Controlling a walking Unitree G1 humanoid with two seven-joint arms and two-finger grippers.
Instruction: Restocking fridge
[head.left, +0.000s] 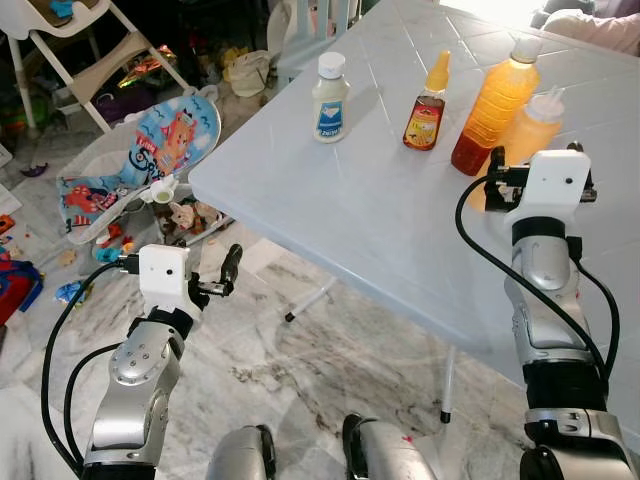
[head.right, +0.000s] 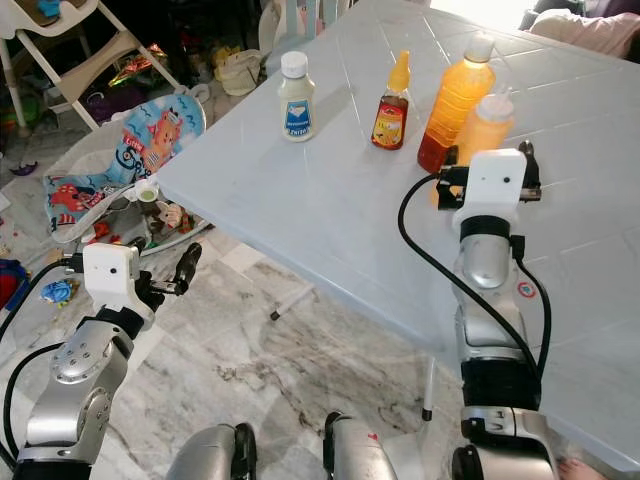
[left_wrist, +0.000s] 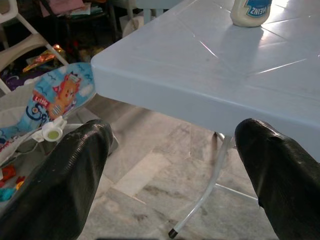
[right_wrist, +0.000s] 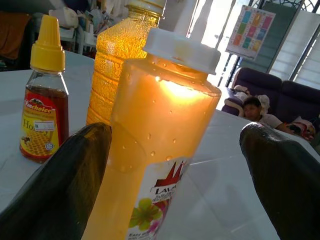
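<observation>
Now at the reach stage, judging by the layout: right gripper (right_wrist: 175, 165) raised over the white table (head.left: 380, 200), fingers spread wide and holding nothing. Squarely ahead of it, between the two black fingertips (right_wrist: 65, 175) in the right wrist view, stands the squeeze bottle (right_wrist: 160, 130) of pale orange sauce with a white cap, upright, long axis vertical, close to the fingers but not yet pinched. Just beyond that bottle, farther from the gripper, rises the tall orange juice bottle (head.left: 497, 100), near enough to look almost touching; whether in contact cannot be told. Off to the gripper's left side sits the honey bottle (head.left: 426, 110) with its yellow cap, and farther left again the white mayonnaise bottle (head.left: 330, 98), both upright and apart from the rest.

Clearly the nearer arm for the squeeze bottle: the right. Left gripper (head.left: 222, 278) hangs low beside the table edge, over the marble floor (head.left: 330, 350), fingers parted wide and empty, well apart from every bottle; mayonnaise bottle far ahead of it on the tabletop in the left wrist view.

Likely next: a short advance straight forward, then a close across the bottle's girth, with care not to nudge the tall juice bottle behind.

From the head views, the squeeze bottle half hidden behind the right wrist housing; from the right wrist view, label, droplets on the bottle wall and cap plain, plus a person on a sofa far behind. Baby bouncer (head.left: 150, 150) and scattered toys on the floor, seen from the head.
</observation>
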